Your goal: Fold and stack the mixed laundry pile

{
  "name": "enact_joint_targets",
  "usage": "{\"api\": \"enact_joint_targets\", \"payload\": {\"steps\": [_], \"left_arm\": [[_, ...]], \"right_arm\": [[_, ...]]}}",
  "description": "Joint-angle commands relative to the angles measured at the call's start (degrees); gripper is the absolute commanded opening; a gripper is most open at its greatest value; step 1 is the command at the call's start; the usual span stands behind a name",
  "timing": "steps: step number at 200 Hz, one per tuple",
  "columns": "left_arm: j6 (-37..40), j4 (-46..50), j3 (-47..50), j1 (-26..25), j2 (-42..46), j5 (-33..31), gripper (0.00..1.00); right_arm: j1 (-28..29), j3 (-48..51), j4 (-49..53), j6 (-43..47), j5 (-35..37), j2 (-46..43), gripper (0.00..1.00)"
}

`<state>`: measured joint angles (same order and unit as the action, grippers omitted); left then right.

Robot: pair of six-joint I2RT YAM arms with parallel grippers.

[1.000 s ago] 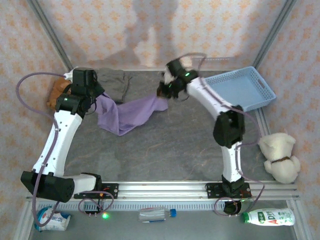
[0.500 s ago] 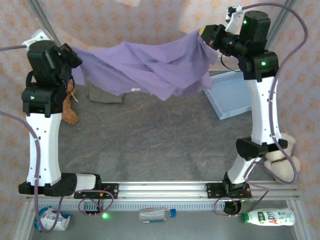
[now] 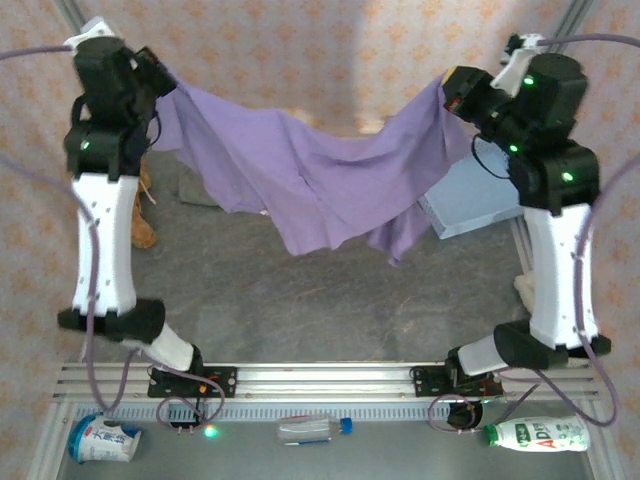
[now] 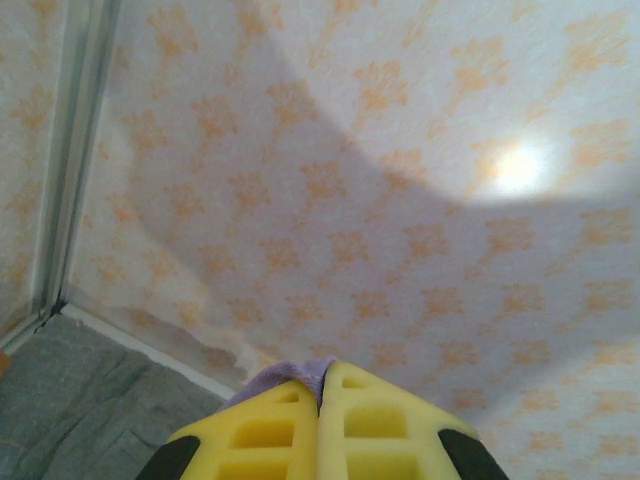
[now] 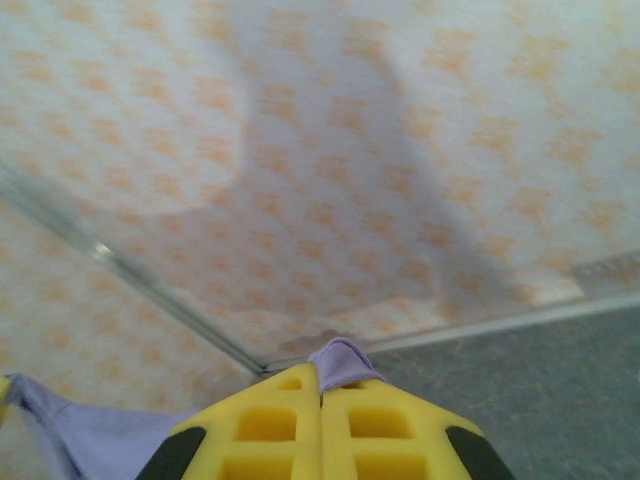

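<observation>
**Lavender shirt: handling properties and grip points**

1. Position. The lavender shirt (image 3: pixel 320 180) hangs in the air over the far half of the counter (image 3: pixel 300 300), stretched as a sagging sheet from the far-left corner to the far-right corner. Its lowest folds droop toward the counter's middle. Whether they touch the surface cannot be told.

2. Grip state. The left fingers (image 3: pixel 152 72) are pinched flat together on one upper corner of the shirt. The left wrist view shows a tuft of purple cloth (image 4: pixel 290 375) at the closed seam. The right fingers (image 3: pixel 458 92) are likewise clamped on the opposite corner, with a nub of fabric (image 5: pixel 340 360) protruding above the pads.

3. Material. Judged from the deep sag and loose creases, the cloth is light, thin and entirely limp. It will not hold a shape unaided and will swing when moved. It is not fragile, but a thin pinch can slip.

4. Recommended hold. Grip at hems, shoulder seams or corners, where the layers are thickest. Keep both holds level so the panel lies down flat.

5. Remaining item. The grey-brown trouser-like piece (image 3: pixel 195 185) lies crumpled near the far-left corner, partly behind the shirt. It is equally soft. Take it by the waistband.
</observation>
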<state>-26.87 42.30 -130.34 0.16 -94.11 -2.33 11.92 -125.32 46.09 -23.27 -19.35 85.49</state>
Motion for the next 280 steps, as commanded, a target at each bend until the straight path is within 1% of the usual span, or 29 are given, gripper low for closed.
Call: {"api": "enact_joint_targets", "payload": {"steps": [1,16,19,21,25,27,28,31,33,39,44,50,61,65,76,97,112,138,155,173,179,183,198,212,242,260,280], "left_arm": [[0.7,10.5,-9.5,0.5,-15.9,0.2,0.0],[-0.1,17.4,-18.5,0.2,-28.0,2.5,0.0],[-0.3,18.5,-20.4,0.2,-30.0,3.2,0.0],[-0.6,19.5,-21.4,0.2,-31.4,3.7,0.02],[-1.2,20.9,-23.3,0.1,-33.8,4.6,0.15],[-1.5,21.7,-24.1,0.1,-34.8,5.2,0.27],[-1.6,22.0,-24.4,0.1,-35.1,5.5,0.31],[-2.2,23.0,-25.4,0.1,-36.9,6.2,0.51],[-2.6,23.7,-26.1,0.1,-37.5,6.6,0.61],[-3.4,25.5,-27.3,0.0,-39.4,7.4,0.78],[-4.2,26.4,-27.3,-0.2,-40.3,7.8,0.83],[-4.8,26.7,-26.3,-0.7,-40.4,7.7,0.96],[-4.1,25.6,-22.5,-1.8,-38.7,6.6,0.99],[-2.3,24.5,-20.4,-2.2,-37.4,6.2,1.0],[-1.4,21.2,-13.3,-2.8,-33.3,5.7,1.0],[-1.0,15.6,-0.2,-3.0,-24.9,6.8,1.0],[-1.0,12.5,9.0,-3.2,-19.0,7.6,1.0],[-2.1,7.8,25.6,-4.1,-8.8,11.7,0.97],[-2.8,5.2,35.9,-6.1,-3.6,13.4,0.92],[-3.4,4.6,44.4,-9.0,0.2,13.1,0.85],[-3.4,4.1,47.1,-10.0,1.2,13.0,0.81],[-5.1,3.7,49.0,-10.6,1.9,12.8,0.79],[-6.8,2.1,56.0,-13.4,4.0,12.4,0.69],[-9.2,0.6,61.3,-16.0,5.4,11.8,0.62],[-12.8,-2.1,69.8,-21.6,7.4,9.3,0.55],[-14.0,-4.3,72.6,-23.5,7.5,8.3,0.5],[-14.3,-6.5,74.5,-24.5,6.4,5.9,0.45]], "right_arm": [[-1.2,5.8,1.2,-4.2,6.9,13.0,0.0],[-2.5,7.9,0.3,-5.7,7.2,20.3,0.0],[-2.7,8.2,-0.1,-6.2,7.2,21.8,0.04],[-2.9,8.4,-0.4,-6.3,7.1,22.7,0.07],[-3.3,8.7,-1.1,-6.5,6.6,24.4,0.16],[-3.4,8.8,-1.4,-6.4,6.4,25.3,0.21],[-3.5,8.8,-1.4,-6.4,6.2,25.7,0.23],[-3.6,8.7,-1.5,-6.4,6.1,27.0,0.31],[-3.7,8.6,-1.4,-6.5,6.0,27.7,0.36],[-3.9,7.8,-0.6,-6.5,6.4,29.6,0.46],[-3.8,7.4,0.3,-6.4,6.8,30.8,0.51],[-3.8,7.2,0.9,-6.0,6.5,31.5,0.54],[-3.7,8.7,0.8,-5.1,6.1,31.0,0.56],[-3.6,9.5,0.7,-4.6,6.2,30.5,0.57],[-3.2,11.8,0.9,-3.0,6.2,28.5,0.58],[-1.2,18.1,1.1,0.7,5.6,23.7,0.58],[1.5,23.5,0.8,2.9,4.5,20.7,0.58],[6.8,31.9,0.0,4.0,5.2,17.9,0.58],[9.0,36.8,-2.2,2.5,4.3,17.1,0.58],[10.8,40.8,-3.4,1.9,3.4,17.1,0.58],[11.4,41.8,-3.3,1.9,3.6,17.2,0.57],[11.6,42.4,-3.2,1.9,3.8,17.3,0.57],[11.8,44.6,-3.2,1.6,4.1,17.3,0.57],[11.8,45.9,-3.0,1.9,4.3,17.1,0.57],[11.8,47.0,-2.2,2.7,4.9,17.1,0.57],[11.9,47.2,-2.0,2.7,4.7,16.9,0.57],[11.9,46.8,-1.5,2.9,4.7,16.8,0.57]]}}
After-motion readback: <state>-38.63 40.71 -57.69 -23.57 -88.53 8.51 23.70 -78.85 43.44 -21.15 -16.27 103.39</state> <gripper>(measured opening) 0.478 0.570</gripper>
